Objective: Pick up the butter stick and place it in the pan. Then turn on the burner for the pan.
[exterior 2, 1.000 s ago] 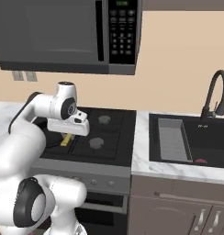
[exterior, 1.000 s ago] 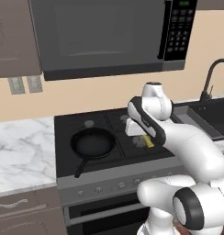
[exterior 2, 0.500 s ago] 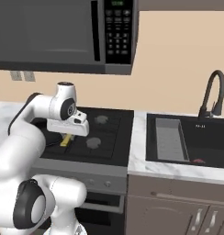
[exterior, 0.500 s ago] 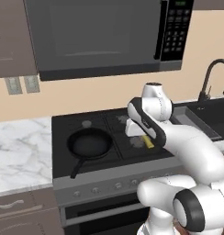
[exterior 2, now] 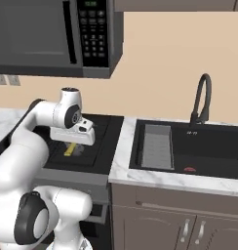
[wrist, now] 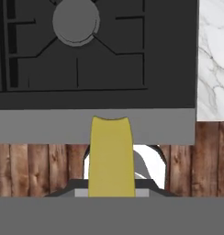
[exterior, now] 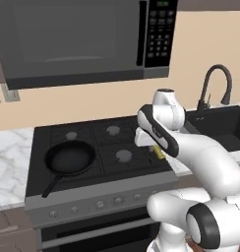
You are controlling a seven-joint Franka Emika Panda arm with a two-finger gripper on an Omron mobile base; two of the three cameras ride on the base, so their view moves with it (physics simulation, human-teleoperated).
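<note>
The butter (wrist: 111, 158) is gripped by the closed tool (exterior: 158, 151) above the cooktop (exterior: 97, 147), beside the marble desk (wrist: 214, 59); the pan (exterior: 69, 158) is seen on the cooktop's left.

Microwave (exterior: 77, 42) above cooktop (exterior: 100, 152); black sink (exterior 2: 189, 151) and faucet (exterior 2: 201, 97) alongside.

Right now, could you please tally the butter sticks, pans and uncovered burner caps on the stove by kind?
butter stick: 1
pan: 1
uncovered burner caps: 3
Total: 5
</note>
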